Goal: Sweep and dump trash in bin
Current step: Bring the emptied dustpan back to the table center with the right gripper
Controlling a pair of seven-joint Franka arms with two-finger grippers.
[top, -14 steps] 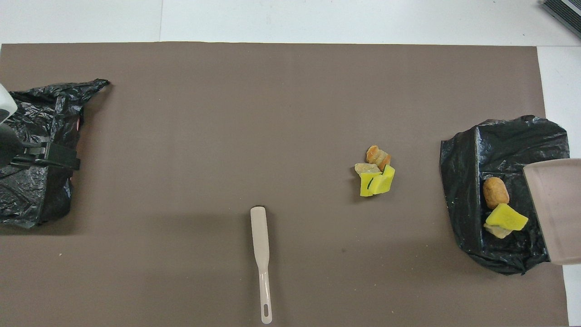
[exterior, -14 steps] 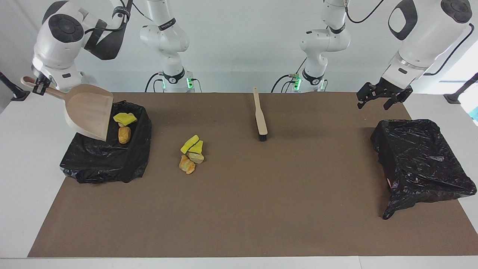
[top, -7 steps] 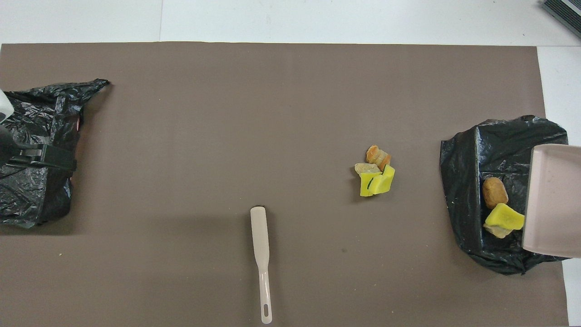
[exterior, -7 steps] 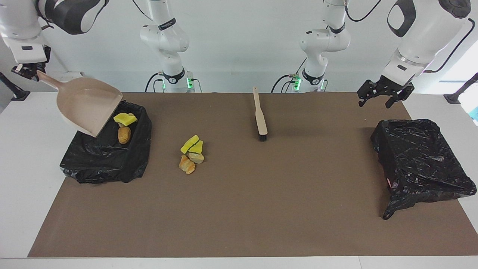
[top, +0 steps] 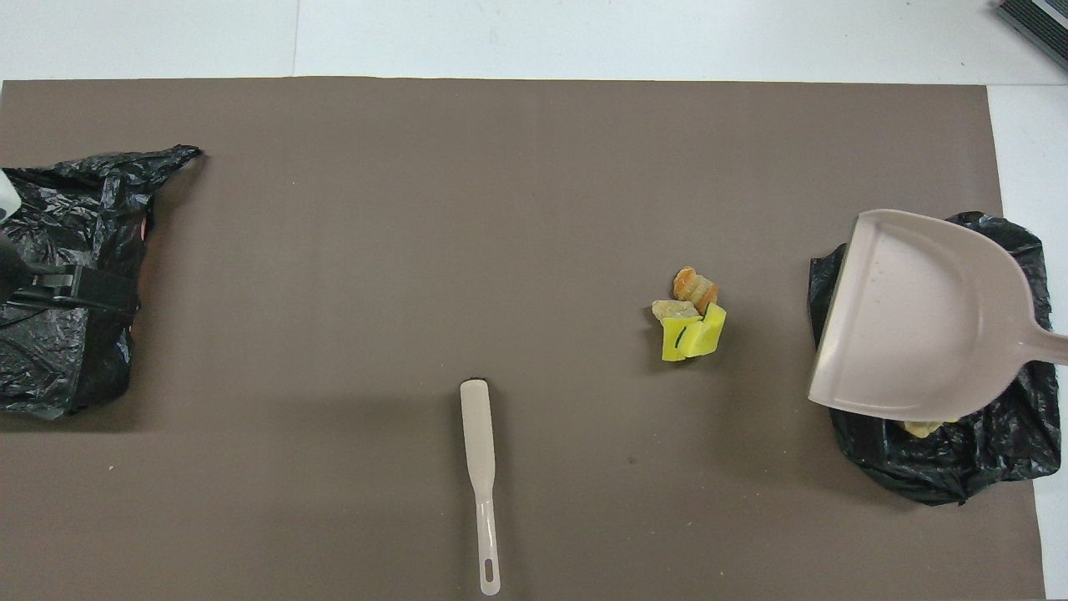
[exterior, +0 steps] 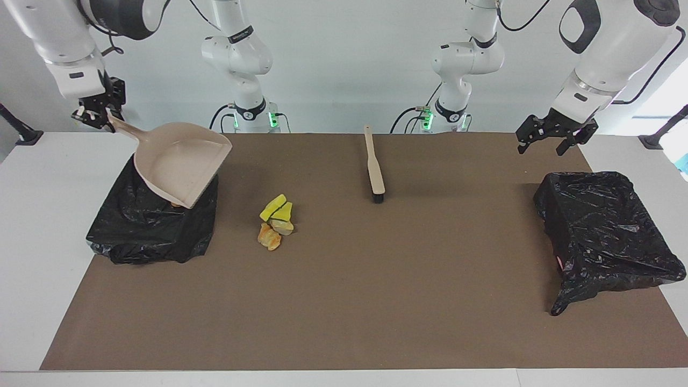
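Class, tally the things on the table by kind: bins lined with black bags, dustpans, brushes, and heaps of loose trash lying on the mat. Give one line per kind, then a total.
Bins lined with black bags: 2
Dustpans: 1
Brushes: 1
Heaps of loose trash on the mat: 1
Total: 5

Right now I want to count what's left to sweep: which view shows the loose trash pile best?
The overhead view: the trash pile lies unobstructed on the brown mat, with yellow and tan pieces seen apart from above. The facing view shows the same pile slantwise, its pieces overlapping, between the brush and the dustpan.
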